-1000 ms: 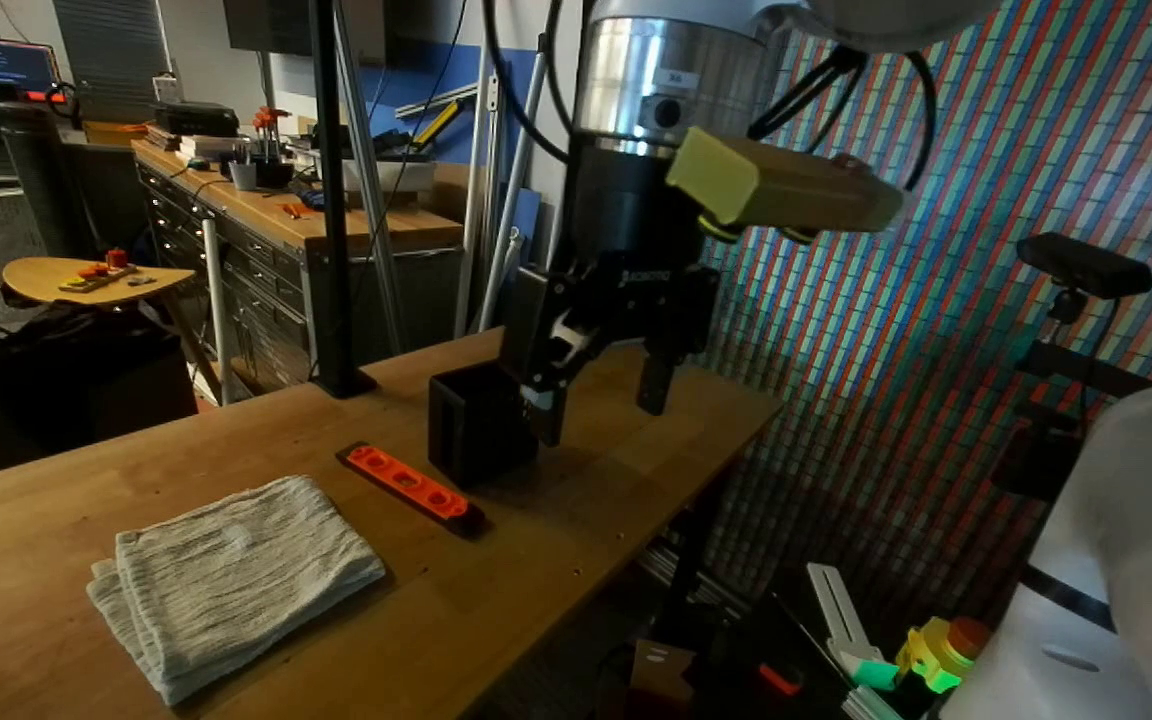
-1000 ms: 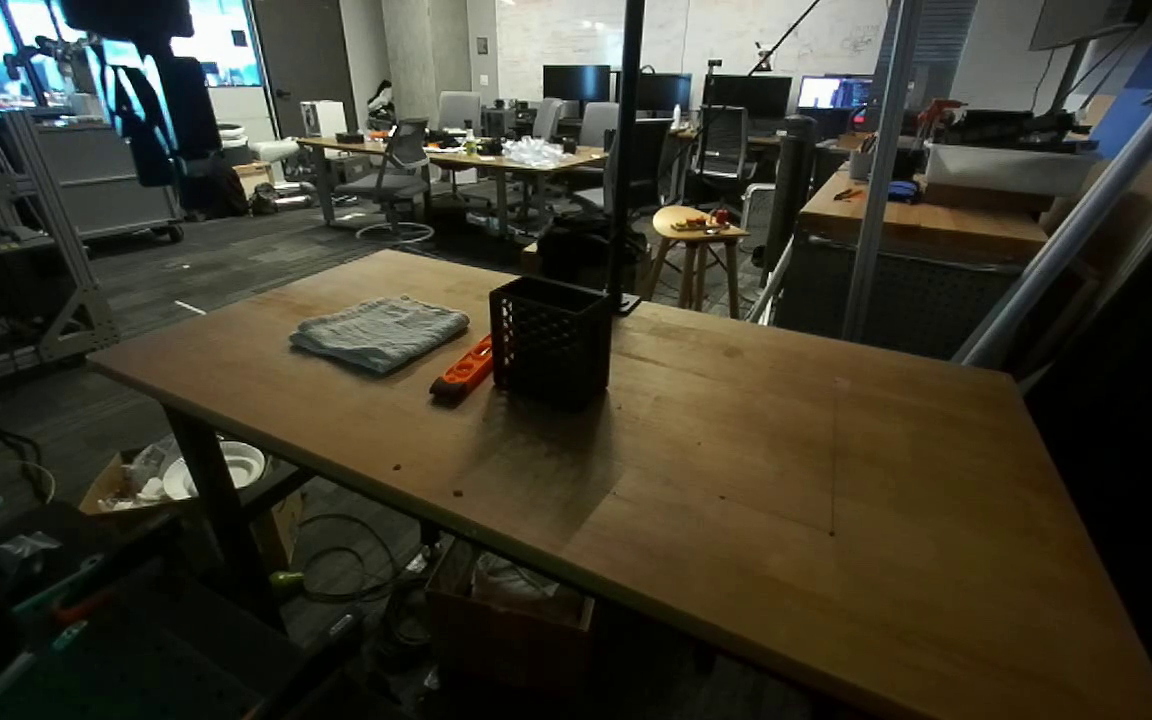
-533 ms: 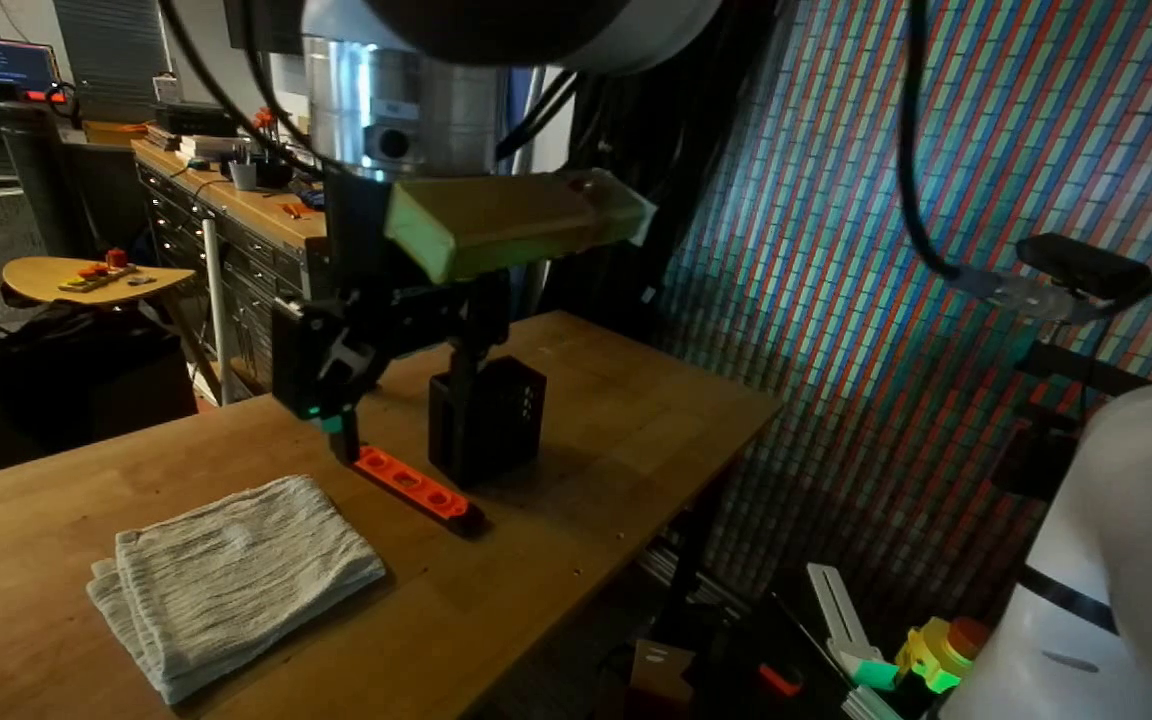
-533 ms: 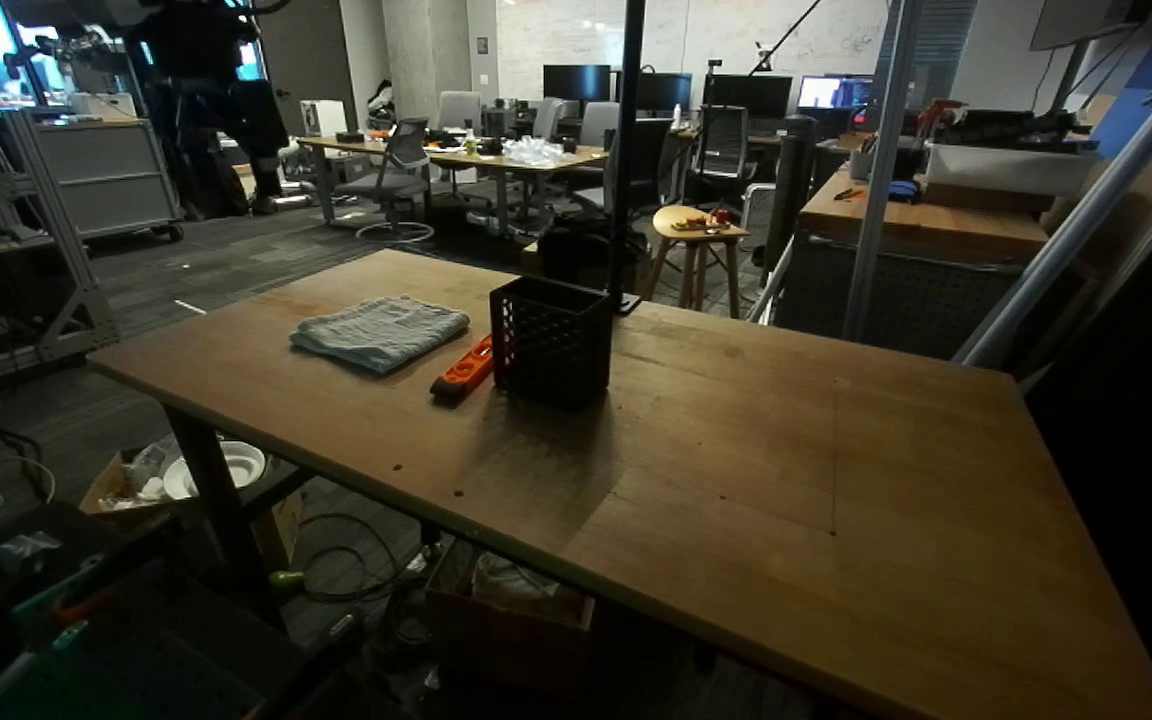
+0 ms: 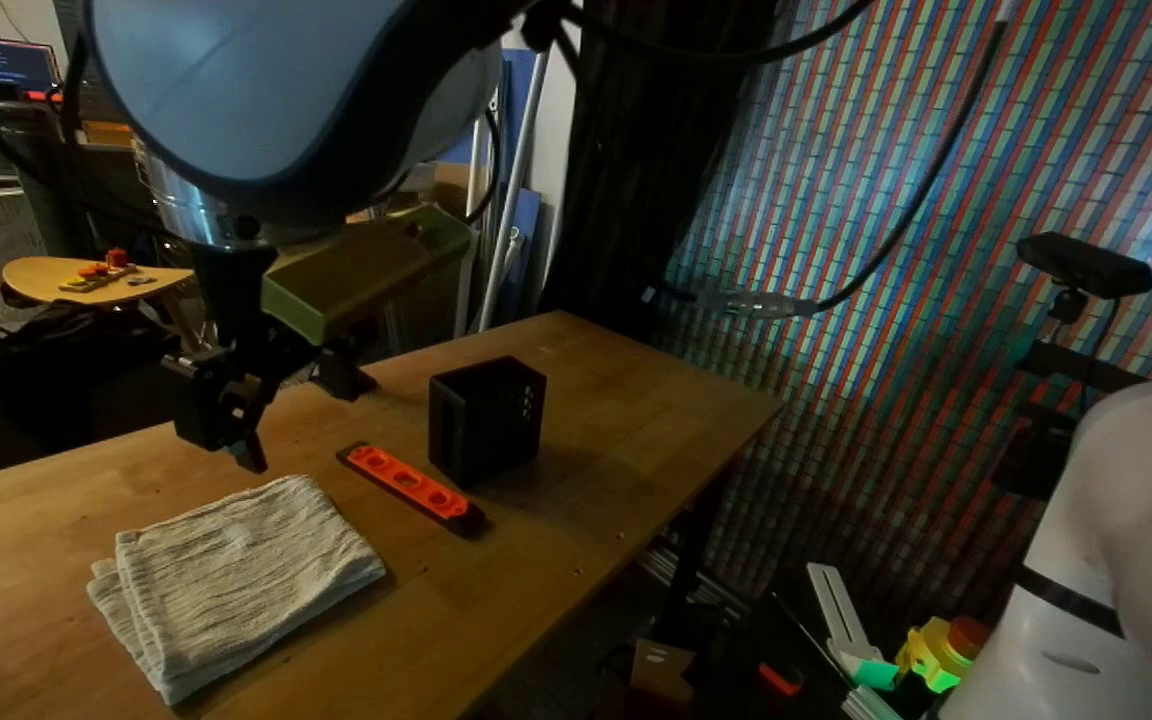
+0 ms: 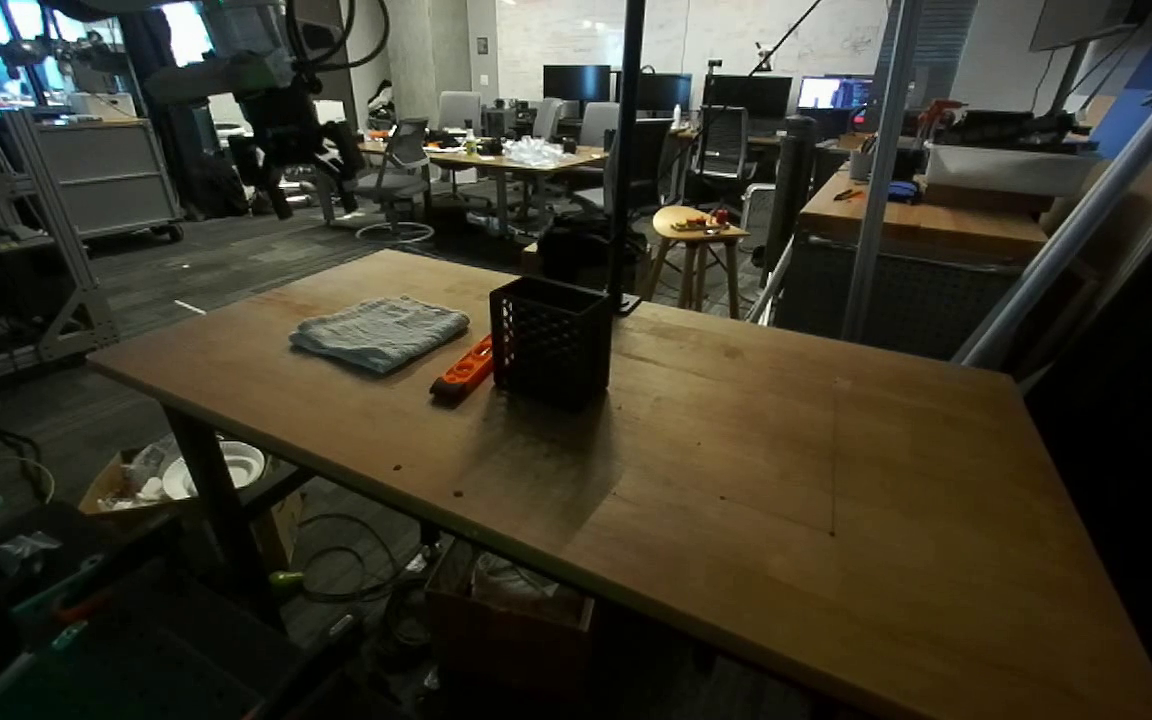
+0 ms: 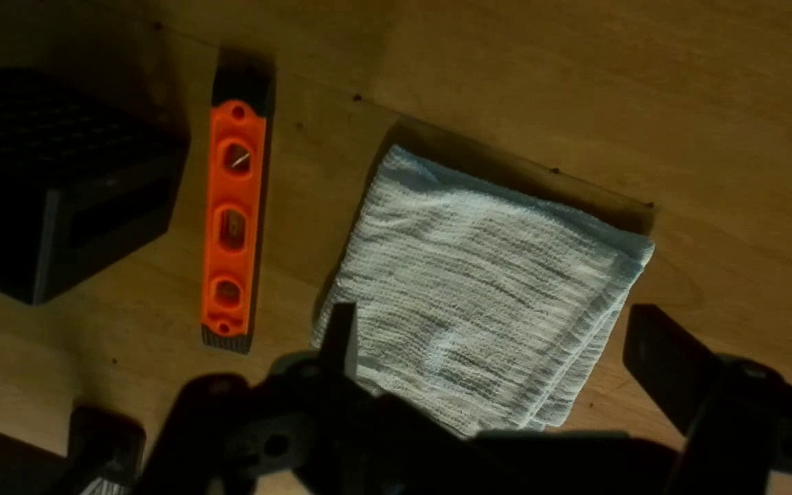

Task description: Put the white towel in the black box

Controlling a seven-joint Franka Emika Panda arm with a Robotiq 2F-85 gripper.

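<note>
My end effector (image 7: 492, 333) hangs spread, gripping nothing. The folded white towel (image 7: 478, 275) lies below it, apart, near-square, no clear long axis; I judge descent next.

Beyond the jaws I see chairs (image 6: 406, 145), screens (image 6: 576, 83) and a whiteboard (image 6: 666, 38); below the jaws, a dimly lit table (image 6: 786, 470).

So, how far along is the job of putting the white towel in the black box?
Done: nothing of the transfer; the white towel lies folded on the table, outside the black box.
In hand: apparently preparing the grasp; the pincer holds nothing, its jaws open, the towel showing between them in the wrist view.
Left: gripping, lifting and lowering the towel into the open-topped box.
</note>
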